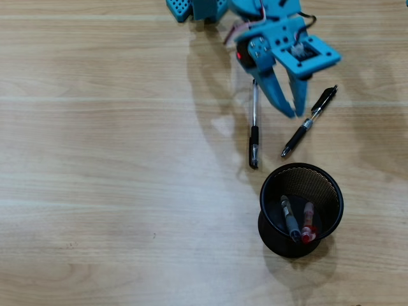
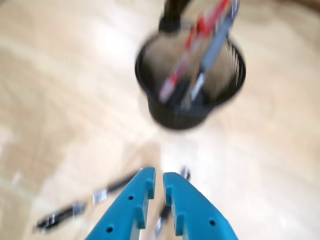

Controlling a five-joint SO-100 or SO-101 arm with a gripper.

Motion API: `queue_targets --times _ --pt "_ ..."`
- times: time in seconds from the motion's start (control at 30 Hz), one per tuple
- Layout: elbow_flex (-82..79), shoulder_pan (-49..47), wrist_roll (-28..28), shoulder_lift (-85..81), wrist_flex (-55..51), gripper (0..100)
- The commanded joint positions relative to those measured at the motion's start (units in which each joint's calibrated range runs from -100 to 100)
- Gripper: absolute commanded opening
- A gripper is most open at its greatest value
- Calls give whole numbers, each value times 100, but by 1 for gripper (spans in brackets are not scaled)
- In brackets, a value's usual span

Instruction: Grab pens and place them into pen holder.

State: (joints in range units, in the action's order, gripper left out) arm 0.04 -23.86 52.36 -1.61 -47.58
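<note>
Fingers (image 1: 294, 112) nearly together, empty, between two pens on the surface (image 1: 95, 191). Risk: descending, they nudge the clear pen (image 1: 254, 131) at 9 o'clock, rolling it from the mesh holder (image 1: 331, 191).

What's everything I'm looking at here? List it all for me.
Pen holder: one, black wire mesh, on the table at lower right in the overhead view.
Pens in the holder: two, one grey and one red and clear, leaning inside the cup.
Pens on the table: two; a clear one with black end lying near-vertical, and a black one with clear middle lying diagonally to its right in the overhead view.
Table: one, light wood.
Arm: one, blue, entering from the top edge.
Claw: one, blue, its two fingers nearly closed, holding nothing, between the two loose pens.
</note>
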Motion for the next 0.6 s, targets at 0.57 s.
queue_targets --times 0.57 --pt "-243 312 532 -792 -3219 2"
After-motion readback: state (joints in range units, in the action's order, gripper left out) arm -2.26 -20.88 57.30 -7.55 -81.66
